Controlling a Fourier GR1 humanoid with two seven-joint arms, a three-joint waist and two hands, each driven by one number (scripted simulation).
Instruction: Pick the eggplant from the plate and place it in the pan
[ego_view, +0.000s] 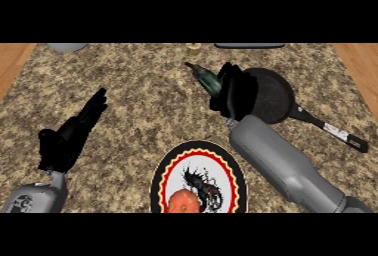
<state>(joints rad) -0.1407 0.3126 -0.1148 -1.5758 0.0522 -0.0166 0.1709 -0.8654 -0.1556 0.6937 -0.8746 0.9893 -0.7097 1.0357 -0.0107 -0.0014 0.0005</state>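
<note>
Right hand (235, 94): curled around the dark eggplant (206, 78), at the pan's (277, 95) left rim. Left hand (74, 131): fingers straight, holding nothing, far left of the plate (166, 170).

A speckled brown granite counter (140, 85) is seen across the view, bordered by wooden strips (15, 60) at far left and right.

The eggplant (207, 80) is dark green-black and long, with a thin stem end pointing up and left. It sits tilted in the curled fingers of the right hand (235, 95), which hide its lower part, at the left rim of the pan. The pan (275, 95) is black and round, its long black handle running down to the right. The plate (198, 155), white with a red, yellow and black patterned rim, lies on the desk (148, 75) at the lower centre.
</note>
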